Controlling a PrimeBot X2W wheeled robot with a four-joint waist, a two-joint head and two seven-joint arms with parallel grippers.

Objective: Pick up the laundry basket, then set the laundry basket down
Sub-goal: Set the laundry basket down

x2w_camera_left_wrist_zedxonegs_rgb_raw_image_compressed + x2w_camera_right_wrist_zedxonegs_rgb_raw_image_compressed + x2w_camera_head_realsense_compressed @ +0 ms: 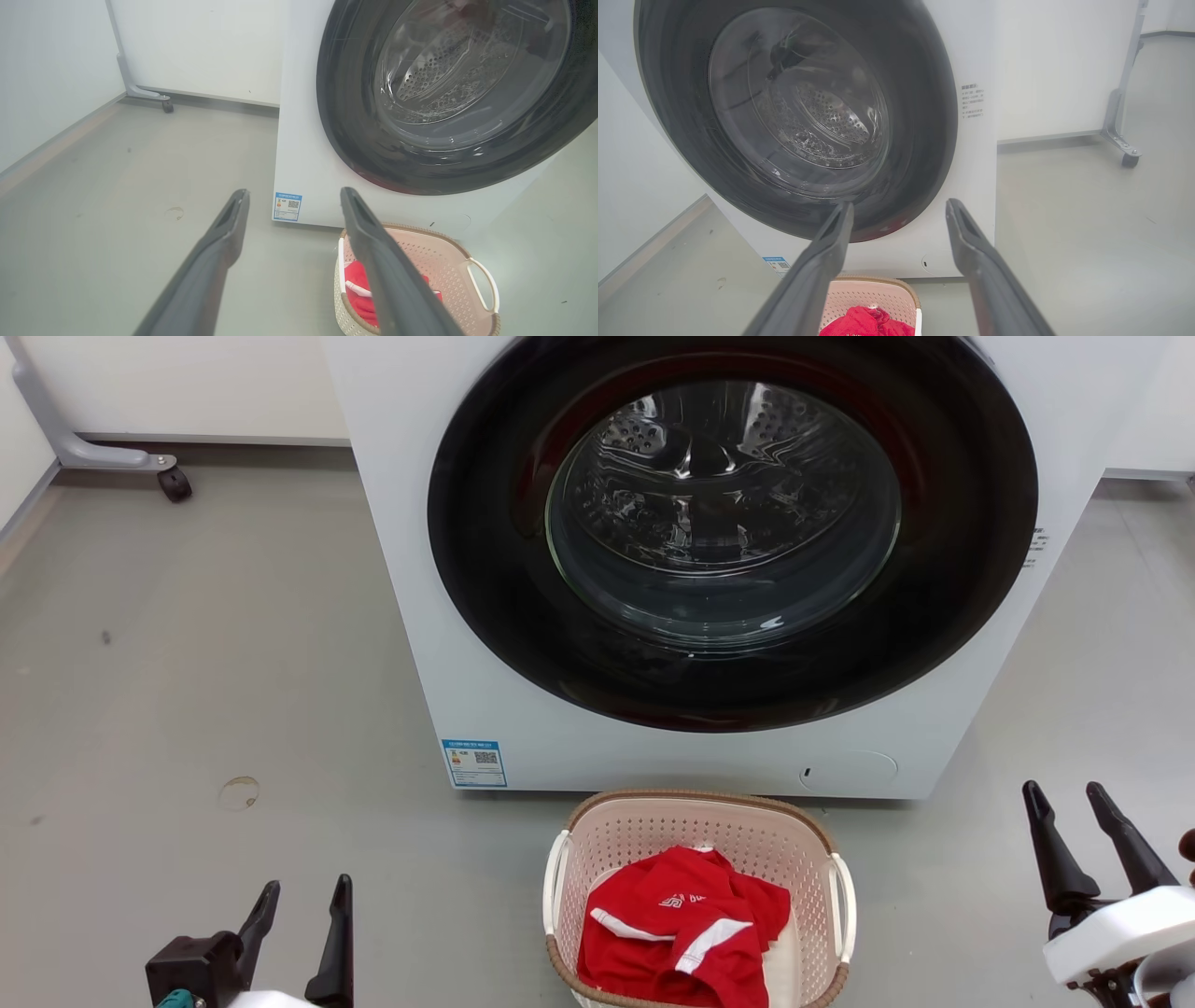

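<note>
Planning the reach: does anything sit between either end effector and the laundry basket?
Nothing visible does. Bare grey floor separates the left end effector and right end effector from the pale pink perforated plastic laundry basket.

It looked like a mock laundry corner in a lab: a white front-loading washing machine (485, 616) and a small pink-beige perforated plastic laundry basket (653, 817) holding a red garment (681, 924) stood on bare grey floor (233, 663), before white partition panels (187, 383) on castored grey metal feet (103, 455).

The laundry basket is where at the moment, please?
In the head view, the laundry basket stands on the floor at bottom centre, before the washing machine.
</note>
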